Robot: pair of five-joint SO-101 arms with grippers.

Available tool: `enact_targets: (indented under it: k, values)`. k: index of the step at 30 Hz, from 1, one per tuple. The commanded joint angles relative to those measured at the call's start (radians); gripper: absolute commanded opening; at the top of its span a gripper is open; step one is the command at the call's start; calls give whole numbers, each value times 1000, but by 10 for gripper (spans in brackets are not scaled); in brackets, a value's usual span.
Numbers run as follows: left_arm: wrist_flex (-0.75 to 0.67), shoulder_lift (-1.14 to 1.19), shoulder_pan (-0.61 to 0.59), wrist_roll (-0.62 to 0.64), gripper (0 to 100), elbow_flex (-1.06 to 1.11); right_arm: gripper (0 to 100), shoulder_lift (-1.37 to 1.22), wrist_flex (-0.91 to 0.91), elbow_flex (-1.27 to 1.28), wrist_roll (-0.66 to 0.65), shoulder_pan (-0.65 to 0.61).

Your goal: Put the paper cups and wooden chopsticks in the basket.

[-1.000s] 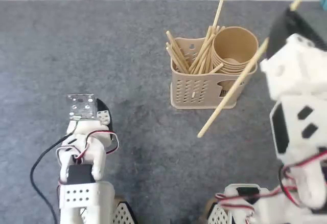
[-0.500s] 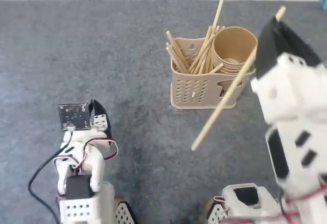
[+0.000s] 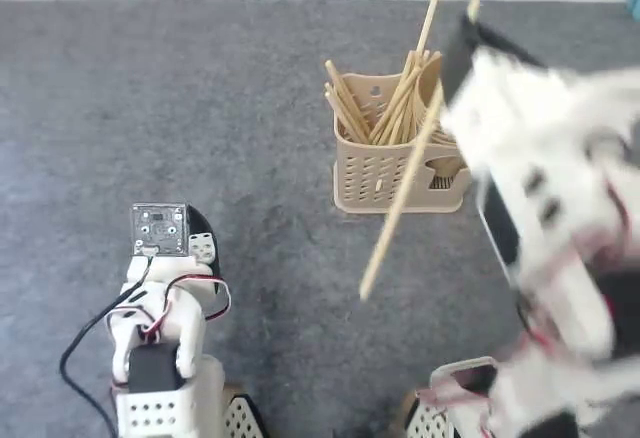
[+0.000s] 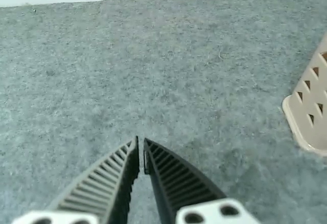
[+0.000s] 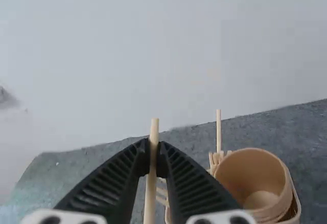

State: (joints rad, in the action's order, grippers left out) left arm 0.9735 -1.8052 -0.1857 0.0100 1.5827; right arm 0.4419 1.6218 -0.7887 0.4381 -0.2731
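Broadly, the grey carpeted bench (image 3: 200,88) carries one job close to its end. The right arm (image 3: 540,158) is the largest thing over it, raised high above the far right side of the bench and covering part of the basket from the high view. The left arm (image 3: 160,338) sits low at the near left, well apart from the basket, and its end effector (image 4: 141,147) has its fingers pressed together with nothing between them, pointing over bare carpet.

The beige slotted basket (image 3: 380,173) stands upright on the bench. A nested stack of paper cups (image 5: 253,175) stands in the compartment on the right arm's side. A loose bundle of wooden chopsticks (image 3: 350,103) leans in the compartment beside it, and one of them pokes well above the rest.

The right end effector (image 5: 153,155) is clamped on a single wooden chopstick (image 3: 395,218). A short stub shows above the fingers, and the long part slants down across the front of the basket, its lower tip above the carpet and not inside the basket.

As a judgement, the cups are done and most chopsticks are in. The held one appears to be the last item out, and what is left is to bring it over the chopstick compartment and release it.
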Motion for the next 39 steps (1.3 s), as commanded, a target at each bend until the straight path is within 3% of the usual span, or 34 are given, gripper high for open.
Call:
enact_targets:
  k: [1, 10, 16, 20, 30, 39]
  values:
    - [-34, -20, 6, -12, 11, -16, 8, 120, 99, 0, -41, -13]
    - [-35, -20, 5, -12, 11, -16, 8, 437, 166, 138, -115, -12]
    - [-37, -20, 6, -12, 11, -10, 8, 608, -16, 509, -153, 111]
    - [-37, -20, 6, -12, 11, -8, 8, 700, -332, 778, -173, 137]
    - [-137, -20, 0, -12, 11, 39, 8, 665, -1403, 1363, -176, 134]
    - [-150, -20, 6, -12, 11, 45, 8, 381, -1666, 1382, -235, 136]
